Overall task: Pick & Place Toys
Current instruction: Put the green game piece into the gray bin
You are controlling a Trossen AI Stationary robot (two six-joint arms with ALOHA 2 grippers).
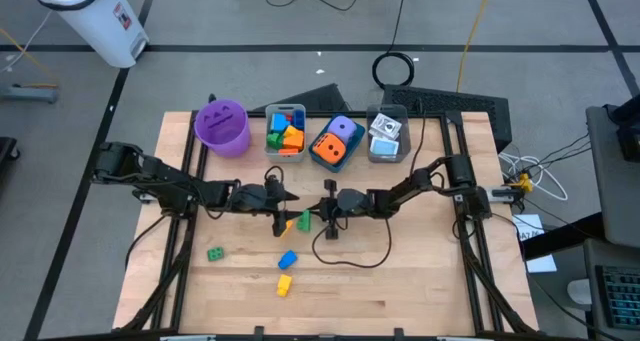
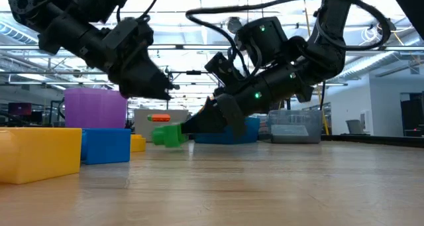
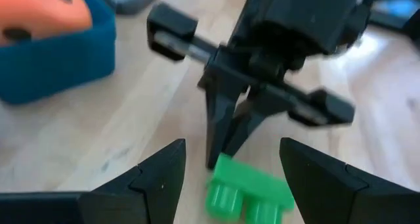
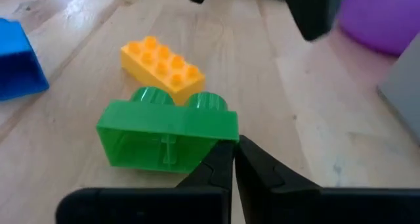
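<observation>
Jaws on your right gripper [image 4: 233, 159] are clenched tight, tips meeting right at the corner of the green brick [image 4: 167, 133]; from these views the brick's thin wall looks to sit between the tips, so I judge you have closed on it. That green brick is held tipped on its side just above the worktop [image 1: 400, 281], studs pointing toward the yellow brick [image 4: 161, 65] just beyond it. Your left gripper [image 3: 230, 178] faces the same brick from the other side, its jaws released and standing wide with the brick between the fingertips, likely placed there to take it or steady it.

From the middle of the worktop, three more loose bricks lie toward 6 and 7 o'clock: a blue brick [image 1: 288, 259], another yellow one [image 1: 284, 284] and a second green one [image 1: 215, 253]. Along the 12 o'clock edge stand the purple cup [image 1: 221, 127] and three bins, the blue bin [image 1: 335, 146] holding dice, so the bricks probably belong in the clear bin [image 1: 286, 133] with the others
</observation>
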